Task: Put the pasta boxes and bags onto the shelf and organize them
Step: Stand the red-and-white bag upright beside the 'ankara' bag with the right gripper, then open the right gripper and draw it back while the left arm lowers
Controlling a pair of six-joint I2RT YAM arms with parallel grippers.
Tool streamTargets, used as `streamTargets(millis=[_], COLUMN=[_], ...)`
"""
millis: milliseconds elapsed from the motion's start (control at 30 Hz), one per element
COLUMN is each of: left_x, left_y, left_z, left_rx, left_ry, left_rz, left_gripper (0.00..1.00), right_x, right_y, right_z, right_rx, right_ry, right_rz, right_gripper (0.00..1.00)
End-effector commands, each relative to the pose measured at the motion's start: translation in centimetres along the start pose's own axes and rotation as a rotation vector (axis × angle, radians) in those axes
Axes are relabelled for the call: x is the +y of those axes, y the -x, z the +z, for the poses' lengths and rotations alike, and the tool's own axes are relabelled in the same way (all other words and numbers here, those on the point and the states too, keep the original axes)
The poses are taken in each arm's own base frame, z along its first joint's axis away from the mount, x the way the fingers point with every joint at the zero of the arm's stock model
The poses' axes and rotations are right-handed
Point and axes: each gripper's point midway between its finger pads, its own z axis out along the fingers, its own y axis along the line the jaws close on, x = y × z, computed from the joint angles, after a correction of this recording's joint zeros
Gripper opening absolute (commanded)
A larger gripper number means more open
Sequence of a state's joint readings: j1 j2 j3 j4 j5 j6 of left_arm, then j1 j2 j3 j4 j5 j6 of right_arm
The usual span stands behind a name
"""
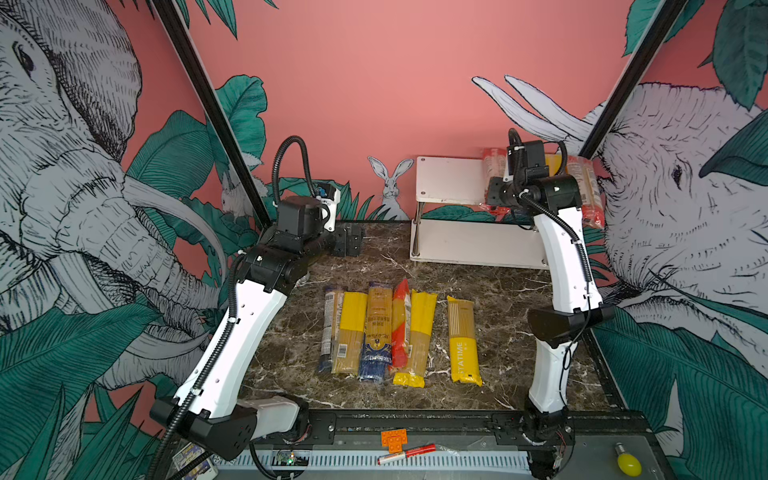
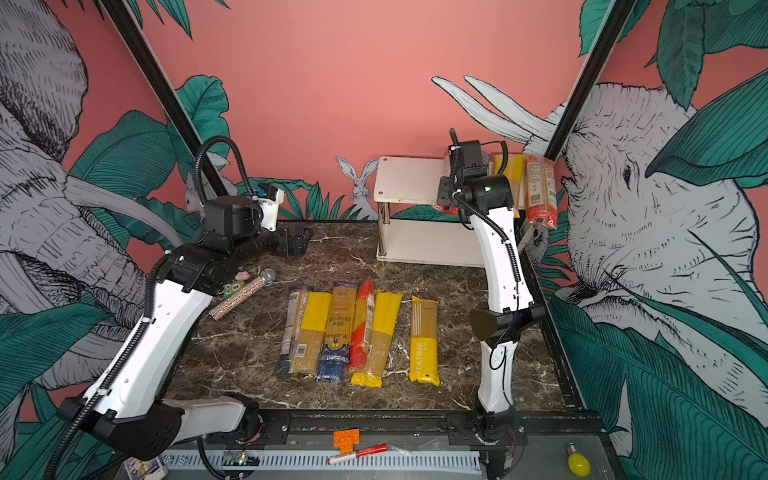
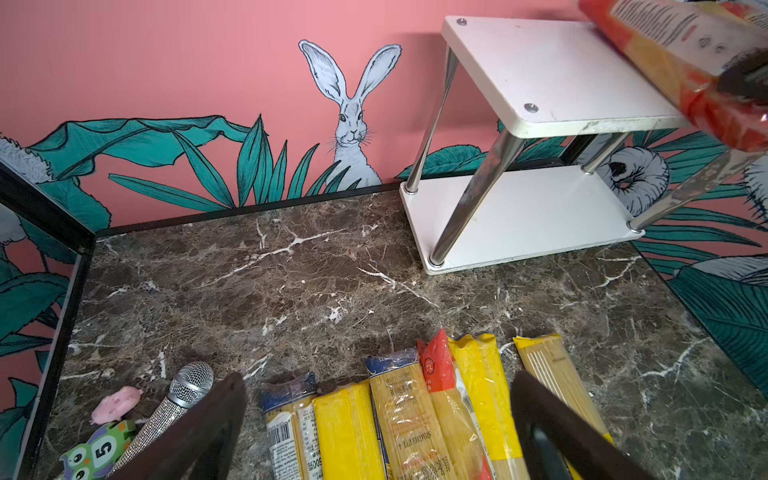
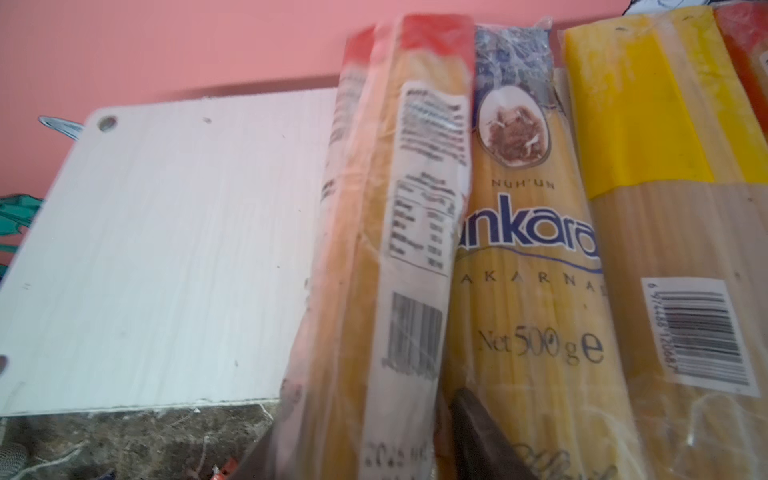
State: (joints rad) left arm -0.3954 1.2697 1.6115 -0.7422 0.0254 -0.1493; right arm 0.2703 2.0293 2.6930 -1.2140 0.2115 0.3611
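red-ended pack (image 4: pixel 395 232) sitting tilted on top board of shelf (image 4: pixel 166 249), leaning against ankara pack (image 4: pixel 528 257), inside right hand (image 4: pixel 365 419); gripping or releasing, cannot tell. left hand (image 1: pixel 349 245) hanging wide open, facing loose packs (image 1: pixel 463 340) lying on worktop (image 1: pixel 478 282). worth squaring pack parallel before withdrawing.

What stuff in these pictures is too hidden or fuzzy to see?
- Both top views: the right arm covers some packs on the shelf, so their count is unclear.
- Right wrist view: the red-ended pack is blurred, print unreadable; whether the right fingers grip it is unclear.
- Left wrist view: the picture's edge cuts off the table packs.
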Motion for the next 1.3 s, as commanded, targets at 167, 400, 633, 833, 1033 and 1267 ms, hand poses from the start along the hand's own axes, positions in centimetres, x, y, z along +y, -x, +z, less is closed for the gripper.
streamTargets(millis=[167,400,633,833,1033,1267], left_x=[0.5,0.5,0.4,0.3,-1.6,-2.7], left_y=[-0.1,-0.2,-0.6,-1.7,-4.3,-8.5], left_z=[-1.7,-2.7,-3.9,-5.6,-7.1,-8.3], left_rx=[-0.024,-0.038,-0.048,-0.049,-0.03,0.033], left_ry=[0.019,0.018,0.011,-0.001,-0.124,-0.192], left_rz=[-0.015,-0.026,-0.048,-0.071,-0.117,-0.197], left_gripper=[1.0,0.99,0.99,1.0,0.99,1.0], right_x=[0.4,0.7,0.7,1.1,0.5,-0.5], right_y=[2.9,3.2,2.2,-1.4,-7.5,-18.6], right_z=[-2.9,-5.4,-9.4,-13.0,-16.2,-16.6], right_rx=[-0.115,-0.138,-0.132,-0.093,-0.042,0.159], right_ry=[0.067,0.108,0.145,0.122,0.097,0.098], right_rz=[0.027,0.038,0.047,-0.019,-0.028,0.026], right_gripper=[0.88,0.96,0.97,0.98,0.99,0.99])
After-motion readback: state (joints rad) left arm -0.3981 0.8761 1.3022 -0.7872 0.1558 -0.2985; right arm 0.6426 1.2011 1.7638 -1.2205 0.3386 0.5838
